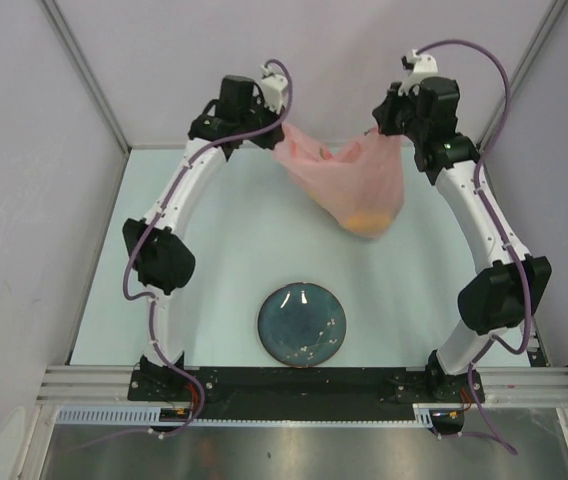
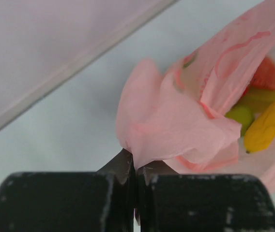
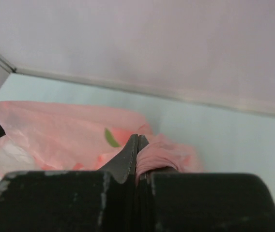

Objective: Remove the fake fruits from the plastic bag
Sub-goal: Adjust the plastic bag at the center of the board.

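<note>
The pink plastic bag (image 1: 349, 185) hangs above the far part of the table, held up between both arms. My left gripper (image 1: 276, 140) is shut on the bag's left edge (image 2: 142, 145). My right gripper (image 1: 379, 130) is shut on a bunched handle (image 3: 161, 152) at the bag's right edge. The fake fruits sag in the bag's low right corner (image 1: 369, 220). Through its mouth in the left wrist view I see a yellow mango (image 2: 268, 126), green fruits (image 2: 241, 116) and a red-orange piece (image 2: 266, 75). No fruit lies outside the bag.
A round dark blue-grey plate (image 1: 302, 325) sits on the table near the front, between the arm bases. Pale walls close the far side and both sides of the table.
</note>
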